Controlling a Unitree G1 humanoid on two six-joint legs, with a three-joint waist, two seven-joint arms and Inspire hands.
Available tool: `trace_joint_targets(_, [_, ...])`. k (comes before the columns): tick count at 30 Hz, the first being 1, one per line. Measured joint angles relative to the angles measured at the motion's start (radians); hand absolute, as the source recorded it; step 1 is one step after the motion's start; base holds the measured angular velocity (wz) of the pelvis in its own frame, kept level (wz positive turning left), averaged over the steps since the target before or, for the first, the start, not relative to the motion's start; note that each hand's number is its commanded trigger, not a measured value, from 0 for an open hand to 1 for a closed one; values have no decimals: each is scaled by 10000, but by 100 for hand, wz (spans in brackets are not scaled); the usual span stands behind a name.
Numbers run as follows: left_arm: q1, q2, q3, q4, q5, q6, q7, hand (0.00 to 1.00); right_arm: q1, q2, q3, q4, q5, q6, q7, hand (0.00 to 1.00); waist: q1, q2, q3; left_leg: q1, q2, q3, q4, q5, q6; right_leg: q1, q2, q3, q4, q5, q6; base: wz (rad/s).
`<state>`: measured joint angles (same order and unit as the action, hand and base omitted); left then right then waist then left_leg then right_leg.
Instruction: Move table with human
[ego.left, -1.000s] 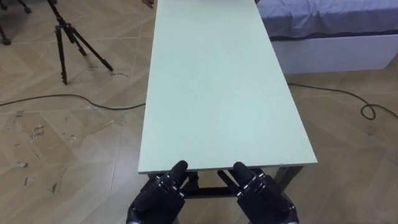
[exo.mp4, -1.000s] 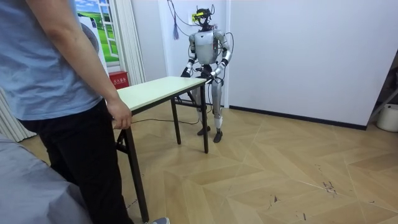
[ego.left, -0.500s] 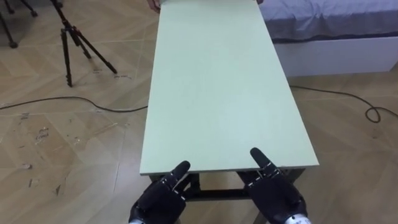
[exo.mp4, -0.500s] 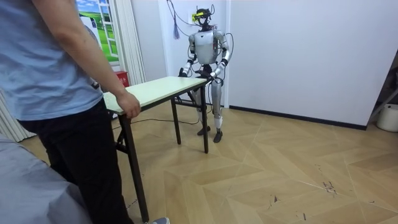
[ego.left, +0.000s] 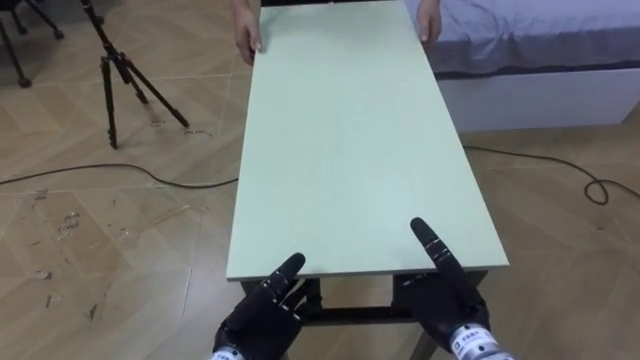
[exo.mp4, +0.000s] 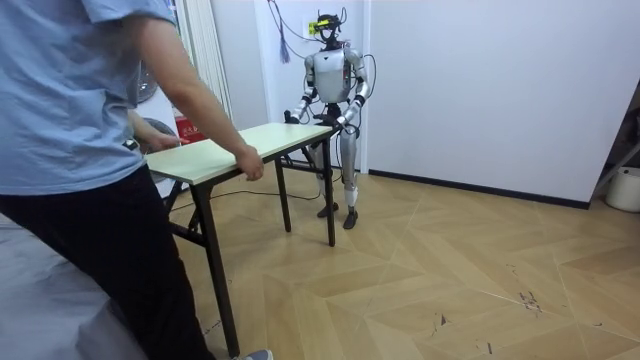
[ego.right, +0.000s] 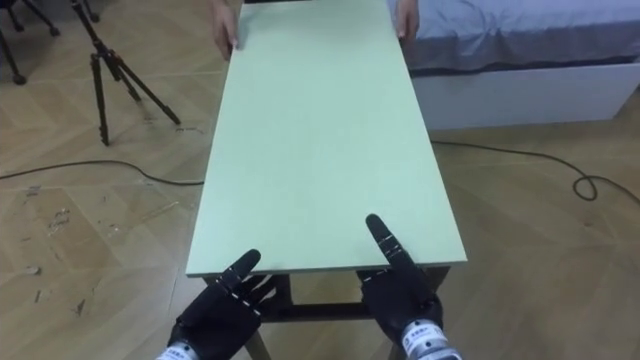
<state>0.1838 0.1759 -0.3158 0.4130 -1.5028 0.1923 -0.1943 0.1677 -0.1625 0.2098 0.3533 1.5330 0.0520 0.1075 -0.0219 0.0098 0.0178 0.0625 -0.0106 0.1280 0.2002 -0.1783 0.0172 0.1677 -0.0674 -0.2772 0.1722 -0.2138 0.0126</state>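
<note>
A long table (ego.left: 350, 150) with a pale green top and black metal legs runs away from me. My left hand (ego.left: 262, 318) is just below its near edge, fingers straight and reaching up to the edge. My right hand (ego.left: 445, 300) is at the same edge, with one straight finger lying over the top. At the far end a person (exo.mp4: 90, 150) grips both corners, one hand (ego.left: 245, 35) on the left and the other hand (ego.left: 428, 20) on the right. In the room view I stand upright at my end of the table (exo.mp4: 240, 148).
A black tripod (ego.left: 115, 70) stands on the wooden floor to the far left, with a dark cable (ego.left: 100, 170) crossing the floor below it. A bed (ego.left: 540, 40) lies close to the table's far right side. Another cable (ego.left: 590, 185) loops on the right.
The person's hands have come onto the two far corners, and the person leans in over the table. My right hand has shifted right and its straight finger now lies over the top.
</note>
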Motion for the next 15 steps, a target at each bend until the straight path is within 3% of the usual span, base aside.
trace_joint_targets(7, [-113,-99,12,98,-708,115,325,0,-53,47,-131,4,584,8,-291,0,-13,43,-16,-22,-4,2,4,1,0,-15,-3,7,-5,0,0,0])
trace_joint_targets(15, [-198,-532,502,193,-1295,332,682,0,-120,388,-587,1,775,-93,-313,0,-95,119,-22,-122,16,-22,45,1,0,-94,15,1,23,1,-2,0])
